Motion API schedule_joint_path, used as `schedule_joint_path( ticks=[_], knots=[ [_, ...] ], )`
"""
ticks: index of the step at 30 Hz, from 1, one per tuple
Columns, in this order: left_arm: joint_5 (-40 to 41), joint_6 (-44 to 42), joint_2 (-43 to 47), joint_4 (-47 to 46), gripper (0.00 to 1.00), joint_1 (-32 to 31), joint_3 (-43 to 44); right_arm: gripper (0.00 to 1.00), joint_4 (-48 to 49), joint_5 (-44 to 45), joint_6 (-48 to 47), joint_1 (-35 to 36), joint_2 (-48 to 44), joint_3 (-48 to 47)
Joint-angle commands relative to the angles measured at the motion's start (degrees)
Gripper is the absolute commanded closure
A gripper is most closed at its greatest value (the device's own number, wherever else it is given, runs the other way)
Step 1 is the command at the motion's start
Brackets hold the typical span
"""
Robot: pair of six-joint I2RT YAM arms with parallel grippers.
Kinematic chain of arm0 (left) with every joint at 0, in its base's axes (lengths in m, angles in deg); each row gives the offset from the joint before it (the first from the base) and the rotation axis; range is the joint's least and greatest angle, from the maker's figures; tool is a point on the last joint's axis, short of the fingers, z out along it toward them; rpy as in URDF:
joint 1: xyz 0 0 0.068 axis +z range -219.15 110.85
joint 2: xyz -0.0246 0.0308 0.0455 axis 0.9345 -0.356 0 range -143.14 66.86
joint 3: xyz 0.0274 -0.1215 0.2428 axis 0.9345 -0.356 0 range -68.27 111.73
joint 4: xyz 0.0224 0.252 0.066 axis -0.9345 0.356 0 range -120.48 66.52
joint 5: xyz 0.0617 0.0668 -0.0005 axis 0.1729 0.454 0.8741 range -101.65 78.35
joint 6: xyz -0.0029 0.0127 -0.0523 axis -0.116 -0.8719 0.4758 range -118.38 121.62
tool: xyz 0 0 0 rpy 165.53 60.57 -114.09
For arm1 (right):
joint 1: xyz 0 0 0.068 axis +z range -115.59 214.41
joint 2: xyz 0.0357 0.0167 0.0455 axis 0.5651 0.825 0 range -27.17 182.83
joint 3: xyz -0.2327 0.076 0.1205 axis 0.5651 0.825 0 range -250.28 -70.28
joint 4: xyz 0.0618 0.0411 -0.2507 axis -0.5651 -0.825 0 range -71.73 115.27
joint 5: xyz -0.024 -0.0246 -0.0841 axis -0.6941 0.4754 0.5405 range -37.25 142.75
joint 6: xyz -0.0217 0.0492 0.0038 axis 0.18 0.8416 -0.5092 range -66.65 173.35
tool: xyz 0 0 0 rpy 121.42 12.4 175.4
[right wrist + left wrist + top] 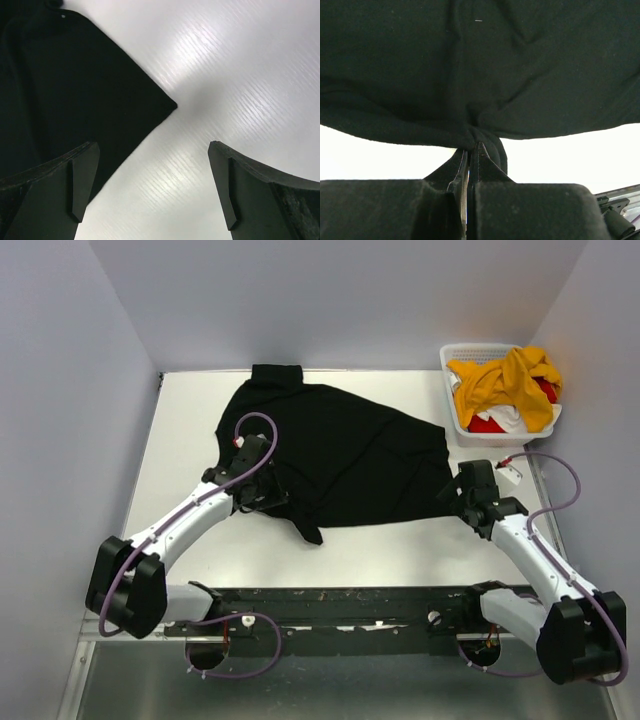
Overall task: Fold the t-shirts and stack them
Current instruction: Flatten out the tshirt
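Black t-shirt (pixel 340 450) clamped in left pincer (pixel 472 147); right pincer (pixel 152 145) gaping, holding nothing.

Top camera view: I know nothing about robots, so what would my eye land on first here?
A big black t-shirt lies spread across the white table, with the left arm's fingers pinched shut on its near left edge. The right arm's fingers stand wide open at the shirt's right corner, holding nothing. In the far right corner, a white basket is heaped with a yellow t-shirt over a red one and a white one.
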Motion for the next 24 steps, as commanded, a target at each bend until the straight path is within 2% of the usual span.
schedule_joint_path(
  ticks=[1, 3, 5, 9, 16, 18, 22, 24],
  knots=[
    [1.01, -2.72, 5.7, -1.39, 1.0, 0.2, -3.34, 0.0, -4.19, 4.07, 5.8, -0.27, -2.76, 3.8],
    [0.99, -3.85, 7.03, -1.54, 1.0, 0.21, -4.36, 0.03, -3.71, 3.83, 6.05, -0.22, -1.93, 4.53],
    [1.0, -4.32, 7.98, -1.32, 1.0, 0.2, -5.34, 0.12, -3.26, 4.11, 6.32, -0.23, -0.51, 4.64],
    [3.13, -4.78, 10.26, -2.23, 1.0, 0.2, -7.95, 0.24, 1.74, 3.77, 5.54, -0.22, 2.96, 5.68],
    [6.63, -4.25, 14.47, -1.48, 1.0, 0.24, -10.88, 0.28, 12.71, 1.56, 4.92, -0.15, 12.18, 4.31],
    [7.82, -4.18, 15.65, -0.98, 1.0, 0.22, -11.48, 0.37, 14.14, -0.61, 3.83, -0.14, 14.73, 3.39],
    [9.64, -3.47, 17.71, -1.11, 1.0, 0.28, -12.84, 0.43, 18.42, -6.15, 2.2, -0.16, 17.11, 3.81],
    [9.88, -3.41, 18.2, -1.67, 1.0, 0.36, -13.22, 0.48, 20.0, -5.92, 1.81, -0.17, 18.11, 3.94]
  ],
)
